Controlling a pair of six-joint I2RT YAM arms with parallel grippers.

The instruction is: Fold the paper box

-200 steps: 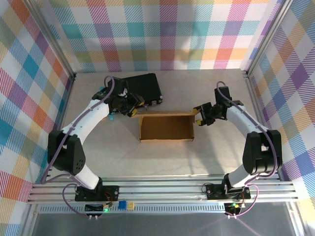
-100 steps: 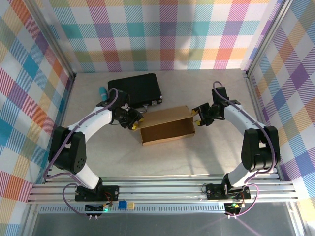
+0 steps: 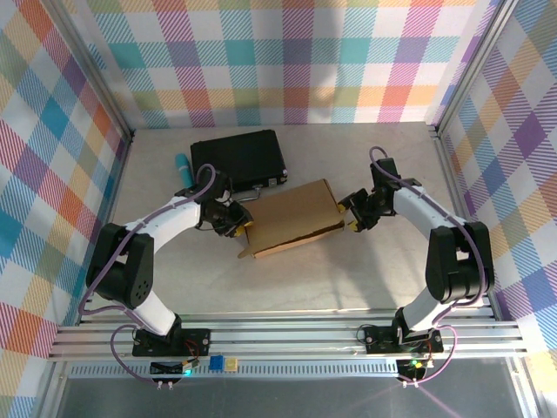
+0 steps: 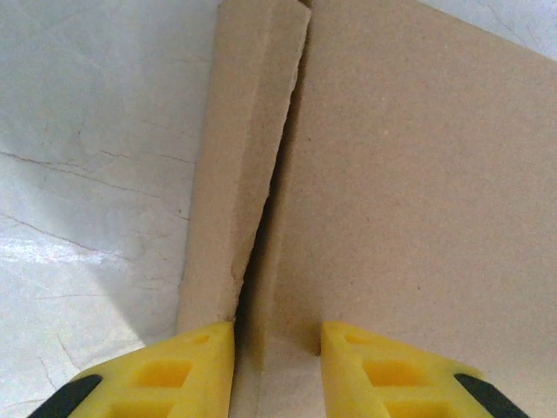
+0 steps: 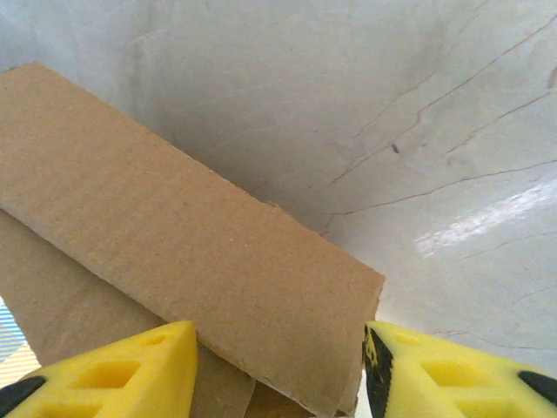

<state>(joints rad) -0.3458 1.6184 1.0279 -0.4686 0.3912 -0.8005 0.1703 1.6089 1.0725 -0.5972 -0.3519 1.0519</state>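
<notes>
Fingers (image 4: 183, 370) on the left gripper (image 4: 277, 338) sit narrow at the paper box (image 3: 294, 218) (pinching? can't tell), right gripper (image 5: 278, 335) wide; lid's over, tucking probably left.

the paper box (image 3: 294, 218) is plain brown corrugated cardboard with no print. it lies near the middle of the counter (image 3: 348, 287), one broad flat panel facing up, turned askew so its right end sits farther back than its left. at the left end a narrow side flap (image 4: 235, 174) stands slightly apart from the main panel, with a thin dark gap between them. a small tab (image 3: 245, 253) pokes out at the near left corner.
</notes>
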